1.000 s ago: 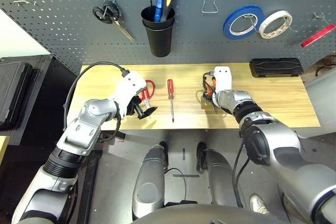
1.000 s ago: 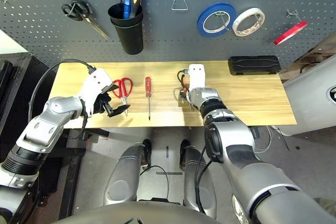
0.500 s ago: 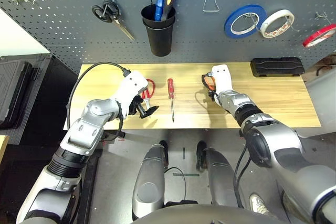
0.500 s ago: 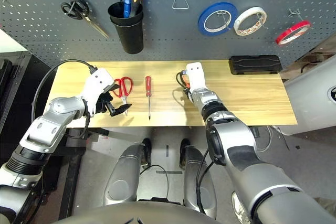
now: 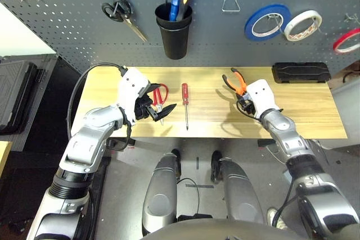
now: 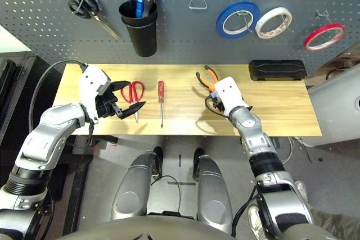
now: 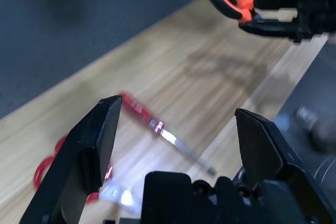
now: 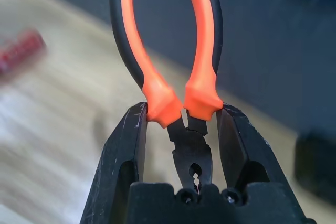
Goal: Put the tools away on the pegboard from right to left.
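My right gripper is clamped on the orange-and-black pliers, handles pointing toward the pegboard, lifted off the wooden table. My left gripper gapes wide above the red-handled scissors. The red screwdriver lies between my hands; the red tape ring hangs at the far right.

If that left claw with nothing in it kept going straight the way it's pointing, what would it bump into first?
Probably the red-handled screwdriver: in the wrist view it lies on the table between the open fingers of the left gripper. Depth is unclear, so it might pass above it, toward the pliers.
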Tool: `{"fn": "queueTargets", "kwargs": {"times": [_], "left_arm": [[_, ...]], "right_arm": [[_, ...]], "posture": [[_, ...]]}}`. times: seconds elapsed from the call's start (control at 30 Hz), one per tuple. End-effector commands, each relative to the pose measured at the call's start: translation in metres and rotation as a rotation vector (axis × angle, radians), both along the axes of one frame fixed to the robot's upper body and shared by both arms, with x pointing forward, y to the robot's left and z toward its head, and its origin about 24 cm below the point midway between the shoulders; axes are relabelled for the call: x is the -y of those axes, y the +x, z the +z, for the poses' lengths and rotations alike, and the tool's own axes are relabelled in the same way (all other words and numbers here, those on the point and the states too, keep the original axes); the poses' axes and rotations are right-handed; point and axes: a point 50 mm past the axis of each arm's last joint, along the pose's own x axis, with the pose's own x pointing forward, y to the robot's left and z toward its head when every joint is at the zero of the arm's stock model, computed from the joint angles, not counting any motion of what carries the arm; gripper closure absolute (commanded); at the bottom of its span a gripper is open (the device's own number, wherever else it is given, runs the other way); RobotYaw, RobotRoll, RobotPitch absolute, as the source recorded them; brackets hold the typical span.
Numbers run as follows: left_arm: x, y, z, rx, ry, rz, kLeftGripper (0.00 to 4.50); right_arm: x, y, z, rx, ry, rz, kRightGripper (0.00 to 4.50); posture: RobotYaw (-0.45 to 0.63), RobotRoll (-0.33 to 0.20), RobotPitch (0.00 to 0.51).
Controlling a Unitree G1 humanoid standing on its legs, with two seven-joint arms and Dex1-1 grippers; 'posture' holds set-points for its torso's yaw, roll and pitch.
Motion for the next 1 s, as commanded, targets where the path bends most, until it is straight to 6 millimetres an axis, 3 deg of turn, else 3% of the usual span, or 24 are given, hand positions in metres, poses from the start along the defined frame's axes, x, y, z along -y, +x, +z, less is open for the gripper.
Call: {"fn": "queueTargets", "kwargs": {"times": [0.03, 0.17, 0.37, 0.6, 1.0], "left_arm": [[0.002, -0.009, 0.005, 0.022, -0.056, -0.042, 0.00], [0.005, -0.015, 0.017, 0.059, -0.158, -0.084, 0.00], [0.009, -0.014, 0.036, 0.100, -0.263, -0.120, 0.00], [0.012, -0.009, 0.049, 0.122, -0.303, -0.136, 0.00], [0.016, -0.002, 0.057, 0.155, -0.323, -0.130, 0.00]], "right_arm": [[0.018, -0.012, 0.012, 0.150, 0.031, -0.024, 2.43], [0.027, -0.018, 0.027, 0.299, 0.027, -0.034, 2.43], [0.020, -0.014, 0.048, 0.449, 0.025, 0.004, 2.43], [-0.003, -0.005, 0.077, 0.606, 0.082, 0.071, 2.43], [-0.071, 0.025, 0.146, 0.776, 0.279, 0.188, 2.43]], "posture": [[0.26, 0.000, 0.279], [0.25, 0.000, 0.268], [0.24, 0.000, 0.260], [0.23, 0.000, 0.246], [0.23, 0.000, 0.238]]}}
